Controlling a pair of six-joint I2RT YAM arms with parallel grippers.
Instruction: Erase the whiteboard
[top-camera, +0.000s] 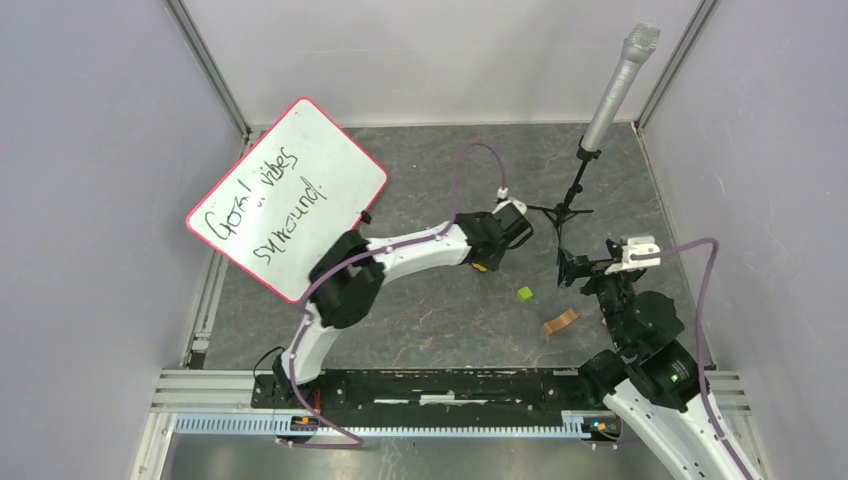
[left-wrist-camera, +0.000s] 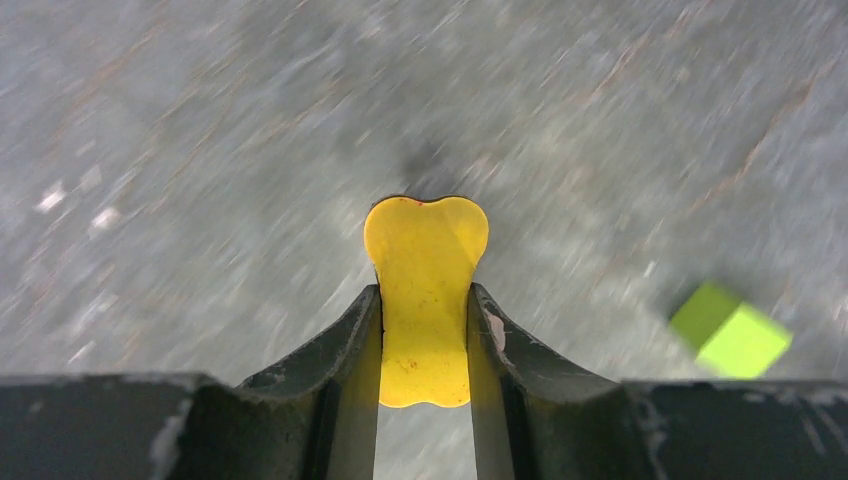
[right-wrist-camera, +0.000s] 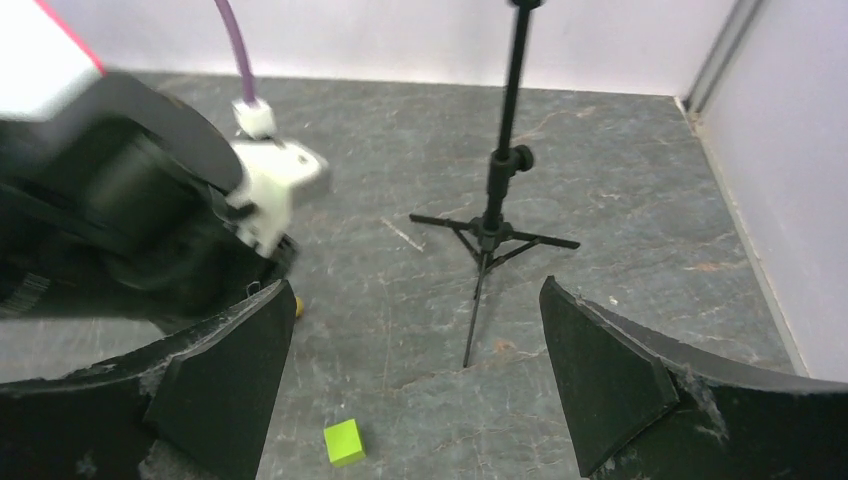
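Note:
The whiteboard (top-camera: 290, 190) lies tilted at the back left, white with a red-pink rim and dark handwriting across it. One corner of it shows in the right wrist view (right-wrist-camera: 40, 50). My left gripper (top-camera: 487, 262) is over the table middle, right of the board and apart from it. It is shut (left-wrist-camera: 425, 295) on a flat yellow bone-shaped piece (left-wrist-camera: 425, 250), held just above the grey tabletop. My right gripper (top-camera: 578, 268) hangs open and empty (right-wrist-camera: 415, 290) at the right, facing the left arm (right-wrist-camera: 130, 220).
A small green cube (top-camera: 524, 294) lies between the grippers and also shows in the left wrist view (left-wrist-camera: 730, 330). A microphone (top-camera: 620, 85) on a black tripod stand (top-camera: 565, 210) stands at the back right. A brown curved piece (top-camera: 560, 321) lies near the right arm. Walls enclose the table.

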